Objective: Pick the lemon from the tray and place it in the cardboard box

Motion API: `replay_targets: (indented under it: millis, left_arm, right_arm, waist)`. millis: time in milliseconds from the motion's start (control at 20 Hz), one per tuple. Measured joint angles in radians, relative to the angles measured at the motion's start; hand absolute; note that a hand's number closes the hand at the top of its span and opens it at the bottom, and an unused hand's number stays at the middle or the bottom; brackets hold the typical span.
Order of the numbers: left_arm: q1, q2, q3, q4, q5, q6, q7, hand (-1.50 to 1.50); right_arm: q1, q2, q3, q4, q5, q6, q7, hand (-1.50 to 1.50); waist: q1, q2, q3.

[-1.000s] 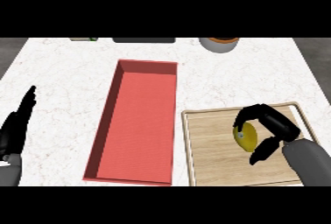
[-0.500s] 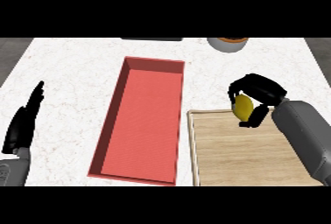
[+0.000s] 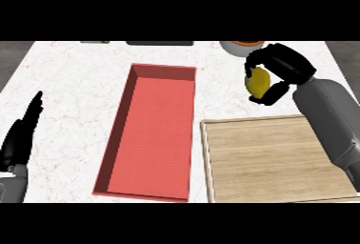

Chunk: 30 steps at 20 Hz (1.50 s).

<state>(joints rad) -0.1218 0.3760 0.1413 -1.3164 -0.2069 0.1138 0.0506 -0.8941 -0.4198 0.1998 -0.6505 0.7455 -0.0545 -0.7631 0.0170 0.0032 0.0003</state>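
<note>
Head view: the left hand (image 3: 21,138) rests at the left edge, fingers straight. The red box (image 3: 151,133) lies just beside the wooden tray (image 3: 274,157). Beyond the tray, over the counter (image 3: 77,81), the right hand (image 3: 287,64) curls round the lemon (image 3: 259,82).

Two robot arms with a plain two-colour finish. The right forearm (image 3: 330,124) is a smooth, rounded grey tube with a dull, matt surface, thicker further from the wrist. It joins the right hand (image 3: 287,64), which is black all over and built from chunky, rounded segments, with thick fingers (image 3: 271,95) in the same black. The left hand (image 3: 20,140) is also entirely black and looks long and narrow, coming to a slim tip. Behind it, the left forearm (image 3: 10,188) shows only as a small patch of grey casing.
</note>
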Motion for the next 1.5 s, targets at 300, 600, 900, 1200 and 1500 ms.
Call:
replay_targets:
  millis: [300,600,900,1200,1500]
  left_arm:
    - [0.013,-0.003,0.004,-0.023,-0.008,-0.002,0.018,0.00]
    - [0.024,-0.007,0.014,-0.031,-0.011,-0.005,0.021,0.00]
    - [0.034,-0.010,0.022,-0.036,-0.015,-0.006,0.012,0.00]
    - [0.023,-0.010,0.020,-0.039,-0.023,-0.017,0.020,0.00]
    - [-0.002,-0.024,0.015,-0.015,-0.031,-0.019,0.006,0.00]
  right_arm:
    - [-0.038,0.037,-0.036,-0.111,-0.059,0.067,-0.039,1.50]
    - [-0.066,0.123,-0.039,-0.210,-0.113,0.211,0.042,1.50]
    - [-0.119,0.251,-0.050,-0.311,-0.172,0.328,0.252,1.50]
    - [-0.185,0.377,-0.023,-0.311,-0.234,0.342,0.470,1.50]
    - [-0.267,0.410,0.115,-0.212,-0.377,0.237,0.575,1.50]
  waist:
    - [-0.011,-0.005,0.000]
    - [-0.015,-0.007,-0.001]
    - [-0.016,-0.007,-0.001]
    - [-0.006,-0.005,-0.001]
    - [0.016,0.000,-0.001]
